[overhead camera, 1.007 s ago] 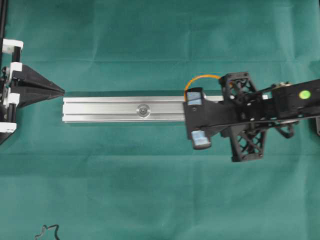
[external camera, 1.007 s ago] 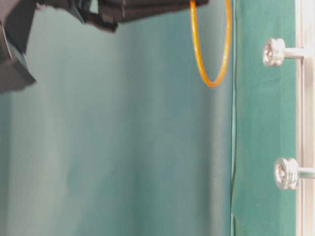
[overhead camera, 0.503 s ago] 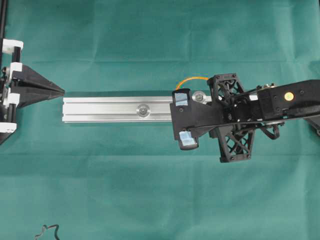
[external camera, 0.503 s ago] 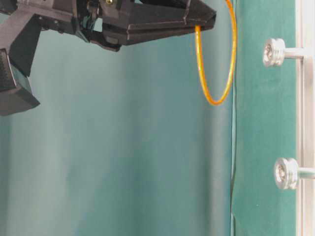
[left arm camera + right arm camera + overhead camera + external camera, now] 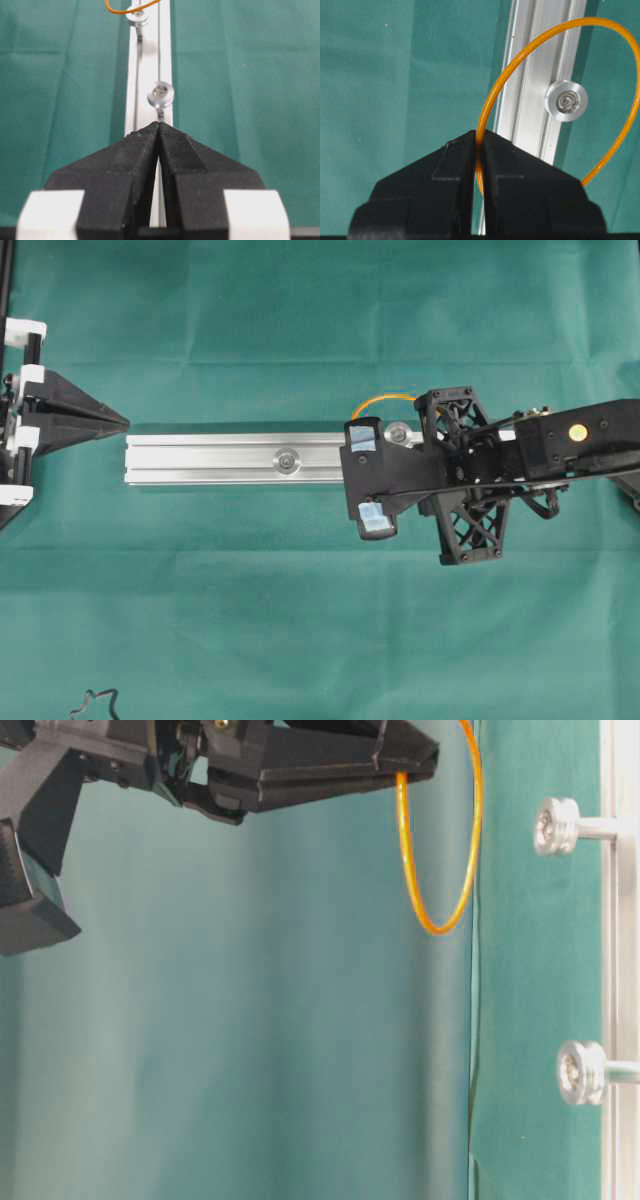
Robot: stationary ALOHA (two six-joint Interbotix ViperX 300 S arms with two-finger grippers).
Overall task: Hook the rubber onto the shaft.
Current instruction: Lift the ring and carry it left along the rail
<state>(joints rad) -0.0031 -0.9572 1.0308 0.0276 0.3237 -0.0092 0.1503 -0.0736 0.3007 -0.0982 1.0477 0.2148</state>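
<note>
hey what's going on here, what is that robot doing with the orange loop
The right gripper is pinching the orange rubber band, its fingers shut on it, and holds it above the silver rail, near a round-headed shaft. The band is not hooked on yet. The left gripper sits shut and empty at the rail's far end.

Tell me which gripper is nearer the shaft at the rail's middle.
Right. The right gripper, pinching the rubber, sits by the next shaft past the middle one, over the rail. The left gripper waits off the rail's far end.
</note>
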